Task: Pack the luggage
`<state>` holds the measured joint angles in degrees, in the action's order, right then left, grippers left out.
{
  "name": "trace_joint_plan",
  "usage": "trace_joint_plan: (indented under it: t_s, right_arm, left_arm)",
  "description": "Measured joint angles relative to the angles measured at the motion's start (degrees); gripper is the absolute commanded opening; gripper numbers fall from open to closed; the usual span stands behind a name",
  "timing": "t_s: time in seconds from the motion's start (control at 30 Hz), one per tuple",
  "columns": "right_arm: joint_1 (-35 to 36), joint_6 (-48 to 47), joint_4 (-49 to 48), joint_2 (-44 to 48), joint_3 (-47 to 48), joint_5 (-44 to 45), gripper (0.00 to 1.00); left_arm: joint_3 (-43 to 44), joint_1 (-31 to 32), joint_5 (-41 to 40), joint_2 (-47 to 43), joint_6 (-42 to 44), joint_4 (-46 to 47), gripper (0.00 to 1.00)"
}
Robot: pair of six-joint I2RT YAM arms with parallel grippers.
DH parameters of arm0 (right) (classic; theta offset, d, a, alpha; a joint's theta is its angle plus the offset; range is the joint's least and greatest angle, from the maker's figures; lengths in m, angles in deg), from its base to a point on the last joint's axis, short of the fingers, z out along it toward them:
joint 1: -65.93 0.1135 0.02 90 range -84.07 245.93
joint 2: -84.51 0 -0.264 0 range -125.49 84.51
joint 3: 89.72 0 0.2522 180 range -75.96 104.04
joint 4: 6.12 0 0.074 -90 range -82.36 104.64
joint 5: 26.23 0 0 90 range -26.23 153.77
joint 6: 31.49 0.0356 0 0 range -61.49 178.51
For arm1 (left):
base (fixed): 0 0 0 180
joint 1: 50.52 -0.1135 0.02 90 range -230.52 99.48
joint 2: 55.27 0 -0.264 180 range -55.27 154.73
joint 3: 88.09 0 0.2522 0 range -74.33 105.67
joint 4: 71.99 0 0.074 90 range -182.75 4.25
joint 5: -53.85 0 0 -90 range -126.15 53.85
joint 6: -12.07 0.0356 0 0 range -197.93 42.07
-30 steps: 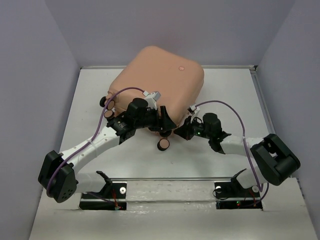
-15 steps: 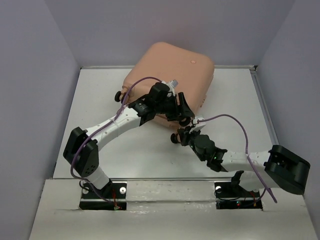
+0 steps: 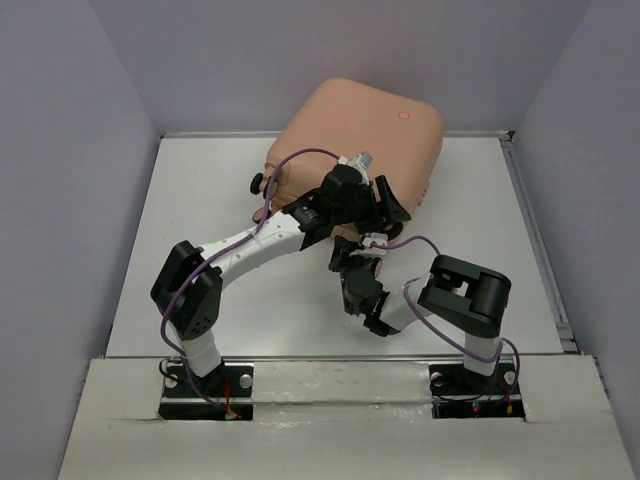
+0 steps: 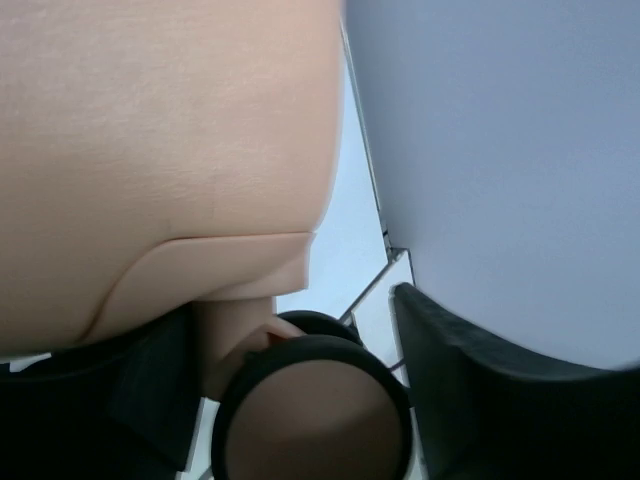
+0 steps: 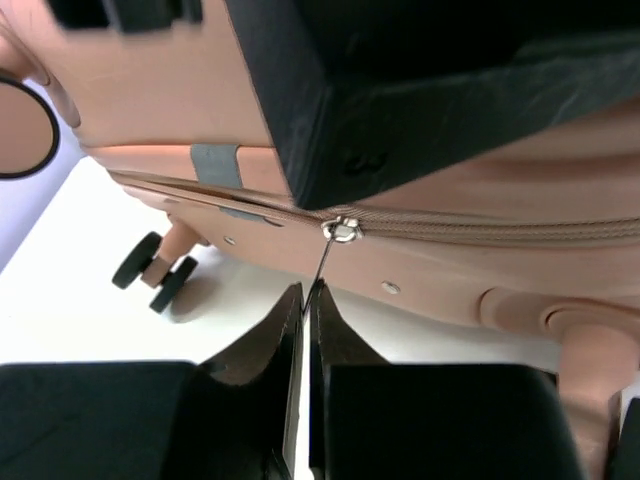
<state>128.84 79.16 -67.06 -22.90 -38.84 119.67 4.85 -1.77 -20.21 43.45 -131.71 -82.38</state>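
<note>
Top external camera showed the luggage (image 3: 350, 130) lying closed toward the far side of the table (image 3: 190, 230), somewhat right of centre and turned at an angle, with its salmon shell facing up. Both of my arms reached in to its near edge. My left gripper (image 3: 383, 215) sat at the near right part of the case, and my right gripper (image 3: 360, 252) was just below it, the right arm folded back tightly on itself.

From my left wrist, the smooth pink shell filled the upper left. One caster wheel (image 4: 315, 415), pink with a black rim, stood between my left fingers. Those fingers were spread wide, and a strip of daylight showed between the wheel and the finger (image 4: 500, 400) on the right side. I could not tell whether the other finger touched the wheel's stem.

From my right wrist, my two fingers were pressed together on the thin zipper pull (image 5: 322, 262). It ran up from my fingertips to the slider (image 5: 342, 231) on the zipper seam (image 5: 500, 232). A pair of twin wheels (image 5: 155, 272) rested on the table farther along that edge.
</note>
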Motion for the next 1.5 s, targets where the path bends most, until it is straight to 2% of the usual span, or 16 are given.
trace_joint_plan:
  t_s: [0.07,0.2,0.4,0.43,0.53,0.57,0.6,0.67,0.73,0.8,0.9,1.03,1.33,1.4,1.47,1.5]
  right_arm:
    - [0.3,1.0,-0.4,0.2,-0.5,0.6,0.07]
    - [1.0,0.9,-0.3,3.0,-5.7,-2.0,0.07]
    - [5.4,1.7,-1.8,10.0,-13.7,-6.1,0.07]
    - [5.5,2.1,-2.0,10.7,-14.6,-7.2,0.07]
    - [5.5,4.5,-2.6,12.6,-17.4,-10.9,0.07]
    - [5.5,5.3,-2.4,13.2,-18.4,-12.0,0.07]
    - [5.7,6.0,-2.0,13.7,-19.6,-13.7,0.07]
    - [6.2,7.3,-0.7,14.7,-21.1,-16.1,0.07]
    - [6.4,8.2,0.0,16.0,-21.2,-18.0,0.07]
    - [6.4,8.6,-0.1,17.8,-21.0,-19.4,0.07]
    - [6.4,8.7,-0.1,18.9,-21.0,-20.3,0.07]
    - [6.4,8.7,1.9,20.3,-21.0,-21.6,0.07]
    - [6.4,8.9,7.2,26.0,-21.0,-24.2,0.08]
    - [6.4,9.1,7.7,26.4,-21.0,-24.7,0.10]
    - [6.4,9.3,8.3,26.8,-21.0,-25.0,0.17]
    - [6.4,9.5,8.7,27.2,-21.0,-25.2,0.27]
  left_arm:
    - [-0.6,0.6,0.5,0.0,0.5,2.1,0.99]
    - [-0.7,2.6,0.9,-1.4,5.8,-0.2,0.99]
    - [0.5,1.8,0.2,-13.2,18.7,-15.7,0.99]
    - [0.2,0.5,-0.1,-17.2,19.9,-16.3,0.99]
    - [-2.5,-10.1,-2.7,-34.4,23.9,-16.6,0.99]
    - [-5.2,-17.2,-5.1,-41.0,25.5,-16.2,0.99]
    - [-7.7,-21.5,-7.5,-46.1,26.8,-16.9,0.99]
    - [-12.0,-26.1,-9.2,-53.9,29.2,-18.8,0.99]
    - [-15.8,-27.8,-10.4,-56.3,31.6,-19.7,0.99]
    - [-21.6,-30.8,-12.0,-54.1,34.4,-22.0,0.99]
    - [-24.9,-33.2,-11.8,-47.8,36.7,-24.9,0.99]
    - [-25.1,-33.7,-10.2,-38.5,39.4,-25.9,0.99]
    - [-21.0,-33.8,-8.9,-33.4,43.0,-20.6,0.99]
    - [-21.0,-33.7,-8.5,-31.8,43.7,-19.6,0.99]
    - [-20.6,-33.7,-8.0,-29.9,44.2,-19.3,0.99]
    - [-20.2,-33.7,-7.8,-28.7,44.4,-19.1,0.99]
